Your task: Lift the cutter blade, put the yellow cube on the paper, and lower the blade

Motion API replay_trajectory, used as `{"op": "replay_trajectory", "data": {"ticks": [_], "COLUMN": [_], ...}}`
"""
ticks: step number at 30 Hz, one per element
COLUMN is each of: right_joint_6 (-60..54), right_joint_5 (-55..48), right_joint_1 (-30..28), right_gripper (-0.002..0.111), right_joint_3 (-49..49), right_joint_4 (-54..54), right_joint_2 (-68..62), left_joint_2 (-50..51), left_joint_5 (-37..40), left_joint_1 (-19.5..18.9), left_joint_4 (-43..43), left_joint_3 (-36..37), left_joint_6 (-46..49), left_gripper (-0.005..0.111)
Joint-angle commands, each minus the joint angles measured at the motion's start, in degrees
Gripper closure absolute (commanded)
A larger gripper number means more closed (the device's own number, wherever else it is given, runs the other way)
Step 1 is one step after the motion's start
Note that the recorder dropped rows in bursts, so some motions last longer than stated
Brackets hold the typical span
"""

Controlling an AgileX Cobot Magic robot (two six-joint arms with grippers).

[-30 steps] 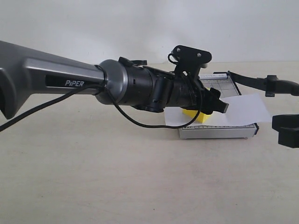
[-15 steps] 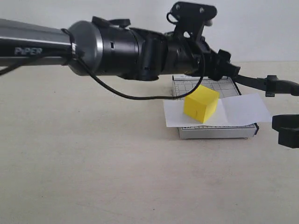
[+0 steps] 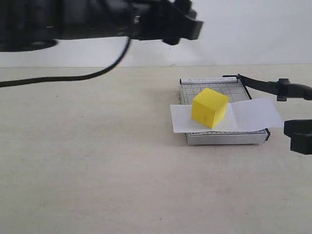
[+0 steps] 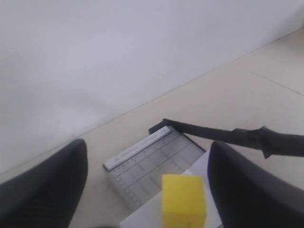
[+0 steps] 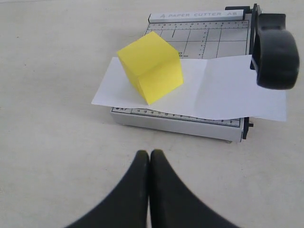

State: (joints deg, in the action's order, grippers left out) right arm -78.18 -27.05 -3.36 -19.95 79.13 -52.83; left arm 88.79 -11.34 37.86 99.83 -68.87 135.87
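Cube on paper on cutter board

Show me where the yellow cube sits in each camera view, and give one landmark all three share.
Exterior view: yellow cube right of centre, on the paper.
Left wrist view: yellow cube framed by the open left gripper.
Right wrist view: yellow cube on the paper, beyond the shut right gripper.
Shared landmark: the gridded cutter board under the paper.

On the paper: yellow cube (cutter blade raised).
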Motion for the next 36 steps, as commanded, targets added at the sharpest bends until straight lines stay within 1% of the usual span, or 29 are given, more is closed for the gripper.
{"op": "replay_trajectory", "data": {"ticks": [1,8,9,12,13,14,15,16,17,18,20,22,25,26,28,30,31,32,33,36], "right_joint_6": [0.0,4.6,4.8,4.8,4.8,5.1,5.8,5.8,5.4,4.3,3.8,3.8,5.0,5.8,7.0,9.0,10.2,11.7,12.9,13.3], "right_joint_5": [-0.2,-0.2,-0.2,-1.0,-1.4,-1.4,-2.5,-3.2,-3.9,-4.0,-4.1,-4.4,-4.7,-4.7,-4.7,-3.1,-2.5,-1.4,-0.6,-0.5], "right_joint_1": [0.1,0.1,0.1,0.1,0.1,0.1,0.1,0.1,0.1,0.1,0.1,0.1,0.1,0.1,-0.1,-0.1,-0.1,-0.1,-0.1,-0.1], "right_gripper": [0.109,0.109,0.109,0.107,0.103,0.100,0.091,0.087,0.077,0.070,0.062,0.059,0.059,0.056,0.043,0.024,0.018,0.014,0.012,0.012], "right_joint_3": [0.0,0.0,0.0,-1.3,-3.3,-4.4,-7.6,-8.7,-11.3,-12.7,-14.2,-15.0,-16.2,-16.7,-17.4,-18.2,-18.5,-19.0,-19.4,-20.7], "right_joint_4": [-0.1,0.0,0.0,-0.4,-0.3,-0.3,-0.3,-0.3,-0.3,-0.5,-0.7,-1.7,-6.4,-7.6,-9.2,-10.8,-12.4,-14.5,-16.4,-18.5], "right_joint_2": [0.3,0.3,0.3,0.3,0.3,0.3,0.3,0.3,0.3,0.3,0.3,0.3,0.3,0.3,0.3,0.2,0.2,0.1,-0.2,-0.5], "left_joint_2": [-13.2,-32.3,-36.3,-43.0,-45.5,-46.6,-48.2,-48.8,-49.4,-49.6,-49.6,-49.8,-51.6,-52.5,-54.4,-56.6,-57.7,-58.8,-59.6,-62.0], "left_joint_5": [-2.5,-2.4,-2.4,-2.1,-0.5,0.9,3.7,5.3,7.9,10.0,11.8,12.8,13.2,13.2,13.2,13.2,13.2,13.2,13.2,13.1], "left_joint_1": [0.1,0.1,0.1,0.1,0.1,0.1,0.1,0.1,0.1,0.1,0.1,0.1,0.1,0.1,0.1,0.1,0.1,0.1,0.1,0.1], "left_joint_4": [0.1,0.1,0.1,0.1,0.1,0.1,0.1,0.1,0.1,0.1,0.1,0.1,0.1,0.1,0.1,0.1,0.1,0.1,0.1,0.1], "left_joint_3": [11.1,28.1,31.8,39.0,42.3,43.7,45.8,46.7,48.3,49.6,51.3,52.3,53.0,53.3,54.2,55.5,56.4,57.3,58.1,60.6], "left_joint_6": [-0.7,-6.3,-7.8,-10.5,-12.4,-13.5,-15.6,-16.6,-17.7,-17.8,-17.8,-17.8,-17.8,-17.8,-17.8,-17.8,-17.8,-17.8,-18.1,-19.9], "left_gripper": [0.038,0.038,0.038,0.038,0.038,0.038,0.039,0.039,0.040,0.042,0.045,0.045,0.045,0.045,0.045,0.045,0.045,0.045,0.045,0.045]}}
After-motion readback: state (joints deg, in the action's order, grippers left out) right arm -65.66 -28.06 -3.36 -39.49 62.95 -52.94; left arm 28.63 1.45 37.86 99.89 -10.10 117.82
